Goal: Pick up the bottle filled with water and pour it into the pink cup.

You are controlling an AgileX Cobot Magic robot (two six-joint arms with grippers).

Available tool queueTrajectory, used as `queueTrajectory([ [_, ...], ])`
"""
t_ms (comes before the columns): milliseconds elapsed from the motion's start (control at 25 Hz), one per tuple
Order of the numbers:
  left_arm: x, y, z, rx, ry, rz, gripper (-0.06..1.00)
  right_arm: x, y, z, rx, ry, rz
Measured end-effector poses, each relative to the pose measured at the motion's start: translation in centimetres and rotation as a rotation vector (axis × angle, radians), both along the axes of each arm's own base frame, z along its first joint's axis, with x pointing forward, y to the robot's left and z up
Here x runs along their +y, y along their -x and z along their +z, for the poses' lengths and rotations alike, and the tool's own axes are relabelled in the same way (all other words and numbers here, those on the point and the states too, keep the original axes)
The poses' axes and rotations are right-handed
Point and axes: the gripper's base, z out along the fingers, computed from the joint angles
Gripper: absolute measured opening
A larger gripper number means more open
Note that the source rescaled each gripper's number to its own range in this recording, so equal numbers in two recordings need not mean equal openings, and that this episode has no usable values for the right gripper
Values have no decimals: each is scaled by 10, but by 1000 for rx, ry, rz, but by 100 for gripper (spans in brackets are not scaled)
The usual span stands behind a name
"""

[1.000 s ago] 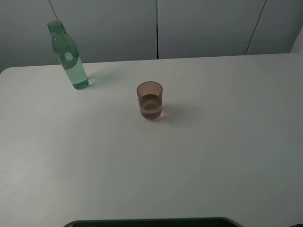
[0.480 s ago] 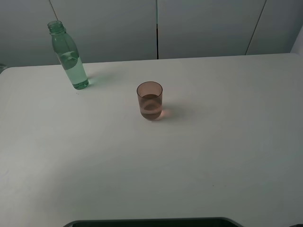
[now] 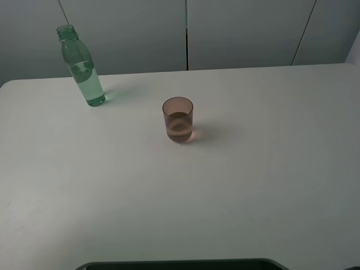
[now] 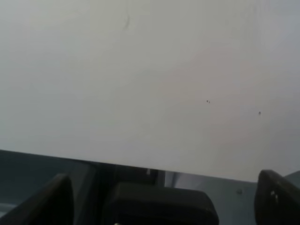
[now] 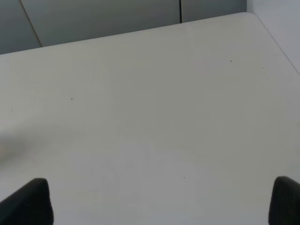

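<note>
Exterior high view: a plain white tabletop [image 3: 270, 169] fills most of the scene, with grey wall panels [image 3: 242, 34] behind it. At the far left, near the back edge, the bottle [image 3: 82, 67] stands upright. It is tall, slim, green-tinted and transparent, with a ribbed open neck and no cap, and water fills its lower part. To its right, well apart and closer to the middle of the tabletop, the pink cup [image 3: 178, 119] stands upright. It is a short, brownish-pink translucent tumbler with no handle, and a band of liquid shows in its lower half. Neither arm appears in this view, and nothing touches the bottle or the cup.

In the left wrist view, the left hand [image 4: 164, 197] is released, its two dark fingertips [image 4: 56, 199] set wide apart with nothing between them, over the near edge of the white tabletop.

In the right wrist view, the right hand [image 5: 159, 199] is also released. Its dark fingertips [image 5: 30, 201] sit at opposite sides of the picture, holding nothing, above bare white tabletop that runs to the grey wall.
</note>
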Motion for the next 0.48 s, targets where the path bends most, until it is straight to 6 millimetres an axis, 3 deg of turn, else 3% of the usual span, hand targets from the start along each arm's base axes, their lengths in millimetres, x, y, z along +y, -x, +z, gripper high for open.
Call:
queueTrajectory([
  [480, -7, 55, 32, -533, -13, -68, 99, 0, 0, 0, 0, 0, 0],
])
